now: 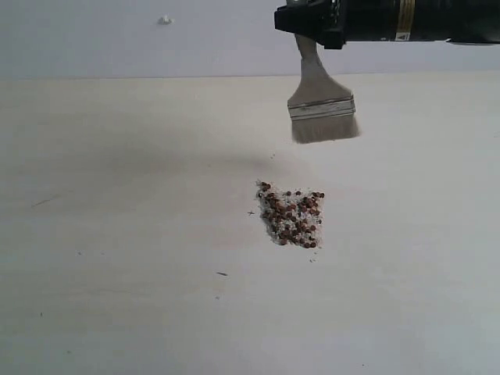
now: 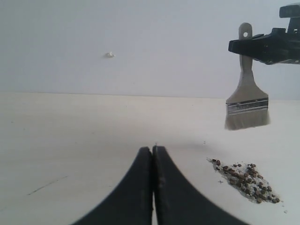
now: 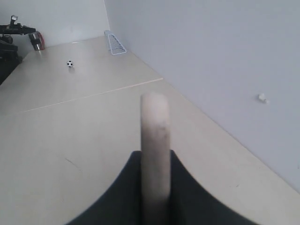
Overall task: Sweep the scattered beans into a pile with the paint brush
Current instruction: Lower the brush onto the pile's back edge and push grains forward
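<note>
The reddish-brown beans lie with whitish grains in one compact pile (image 1: pixel 291 216) on the pale table, also seen in the left wrist view (image 2: pixel 246 180). The paint brush (image 1: pixel 320 101) hangs bristles down, in the air above and behind the pile, well clear of it. My right gripper (image 1: pixel 306 22) is shut on its cream handle (image 3: pixel 155 140); the brush head and pile do not show in the right wrist view. The brush (image 2: pixel 246 105) also shows in the left wrist view. My left gripper (image 2: pixel 153 149) is shut and empty, high over the table to the left of the pile.
A light wall rises behind the table, with a small white fitting (image 1: pixel 165 19) on it. In the right wrist view, a tiny goal net (image 3: pixel 115 43), a small black-and-white ball (image 3: pixel 70 63) and dark equipment (image 3: pixel 11 40) sit far off. Faint marks dot the tabletop (image 1: pixel 117 273).
</note>
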Available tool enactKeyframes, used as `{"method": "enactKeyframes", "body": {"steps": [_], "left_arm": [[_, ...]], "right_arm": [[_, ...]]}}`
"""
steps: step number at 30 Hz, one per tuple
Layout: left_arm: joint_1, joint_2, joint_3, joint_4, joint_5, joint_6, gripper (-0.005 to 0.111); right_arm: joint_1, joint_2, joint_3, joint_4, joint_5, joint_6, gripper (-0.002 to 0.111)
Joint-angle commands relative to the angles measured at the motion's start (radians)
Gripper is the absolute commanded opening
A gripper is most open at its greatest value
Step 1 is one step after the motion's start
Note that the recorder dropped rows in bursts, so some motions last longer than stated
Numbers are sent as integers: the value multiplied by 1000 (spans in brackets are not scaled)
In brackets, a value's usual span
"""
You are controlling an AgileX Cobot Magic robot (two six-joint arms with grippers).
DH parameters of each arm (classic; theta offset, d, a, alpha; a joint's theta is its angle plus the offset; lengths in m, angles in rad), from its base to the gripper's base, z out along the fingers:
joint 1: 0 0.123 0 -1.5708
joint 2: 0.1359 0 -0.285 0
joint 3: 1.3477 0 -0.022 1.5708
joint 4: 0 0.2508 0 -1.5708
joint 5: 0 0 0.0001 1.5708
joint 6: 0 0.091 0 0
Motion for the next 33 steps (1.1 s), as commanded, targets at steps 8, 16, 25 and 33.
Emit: {"method": "enactKeyframes", "body": {"steps": [8,16,25,33], "left_arm": [[-6,1,3,0,1,4,0],[-6,1,3,0,1,4,0],[-6,1,3,0,1,4,0],[-6,1,3,0,1,4,0]], "right_arm": [[53,69,-7,83,-6,-21,0],[110,124,-7,111,-6,-66,0],[110,139,-7,29,-6,26,0],[110,139,-7,-65,-6,134,0]]}}
